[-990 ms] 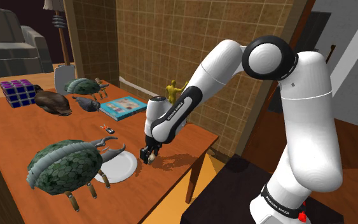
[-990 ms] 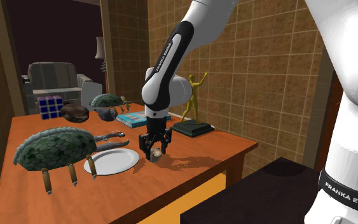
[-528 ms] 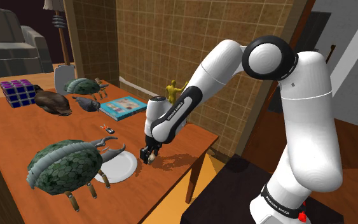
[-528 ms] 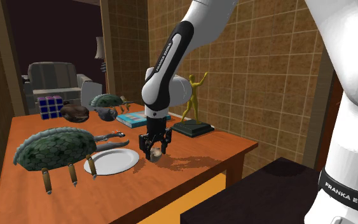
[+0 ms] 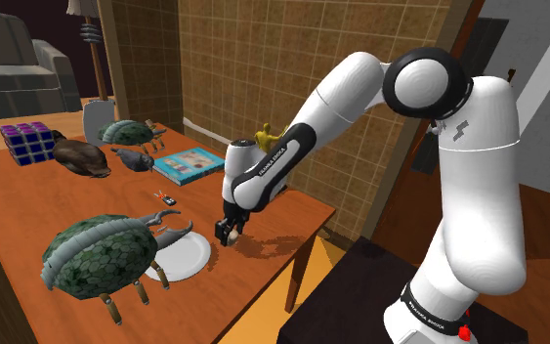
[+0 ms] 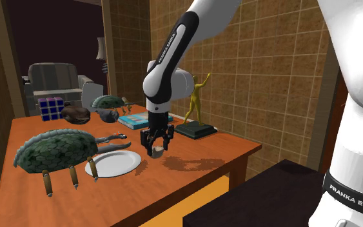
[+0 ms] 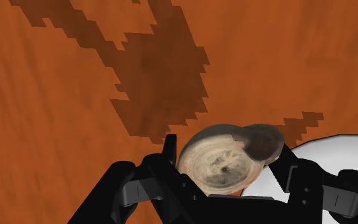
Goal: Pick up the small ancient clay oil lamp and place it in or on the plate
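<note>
Ok so right now I'm looking at the gripper (image 5: 229,233) pointing straight down over the wooden table (image 5: 273,210), and its two black fingers are clamping the little oil lamp (image 7: 225,167) between them. The wrist view is showing it well: a round, pale beige disc with a darker brownish lump on one side, sitting snug between the fingertips. The lamp (image 6: 156,149) is hanging clear of the tabletop, and its blocky shadow is falling on the bare wood off to one side.

The white plate (image 5: 190,256) is lying near the table's edge closest to the stand, and the lamp is hovering just beside the plate's rim, not over its middle. In the wrist view a slice of the plate (image 7: 336,149) is peeking out right next to the lamp.

A big green-shelled beetle figure (image 5: 97,254) is crowding the plate's other side, with its front claws reaching onto the rim. A blue book (image 5: 190,164) is lying toward the wall-side edge, and a coloured puzzle cube (image 5: 26,142) is sitting by the far corner
</note>
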Available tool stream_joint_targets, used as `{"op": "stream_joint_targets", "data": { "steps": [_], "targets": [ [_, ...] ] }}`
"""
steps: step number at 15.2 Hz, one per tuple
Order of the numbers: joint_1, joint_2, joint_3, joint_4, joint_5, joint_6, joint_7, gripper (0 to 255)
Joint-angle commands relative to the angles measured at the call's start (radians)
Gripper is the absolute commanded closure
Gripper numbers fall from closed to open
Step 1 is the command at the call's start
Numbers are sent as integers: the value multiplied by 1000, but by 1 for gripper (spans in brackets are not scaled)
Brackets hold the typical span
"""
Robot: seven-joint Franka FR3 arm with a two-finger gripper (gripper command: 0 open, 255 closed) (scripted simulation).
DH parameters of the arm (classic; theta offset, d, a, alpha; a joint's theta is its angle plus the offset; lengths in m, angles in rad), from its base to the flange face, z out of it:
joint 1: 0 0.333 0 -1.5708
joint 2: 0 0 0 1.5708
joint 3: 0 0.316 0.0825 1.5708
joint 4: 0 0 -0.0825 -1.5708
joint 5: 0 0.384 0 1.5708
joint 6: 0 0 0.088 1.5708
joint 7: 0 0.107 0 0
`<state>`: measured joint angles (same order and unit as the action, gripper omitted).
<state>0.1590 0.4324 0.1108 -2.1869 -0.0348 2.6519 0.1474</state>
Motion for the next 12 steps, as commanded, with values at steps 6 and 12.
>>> {"op": "stream_joint_targets", "data": {
  "steps": [6, 12],
  "targets": [
    [-8, -85, 10, -9, 14, -76, -8, 255],
    [3, -114, 18, 26, 16, -139, 9, 255]
  ]
}}
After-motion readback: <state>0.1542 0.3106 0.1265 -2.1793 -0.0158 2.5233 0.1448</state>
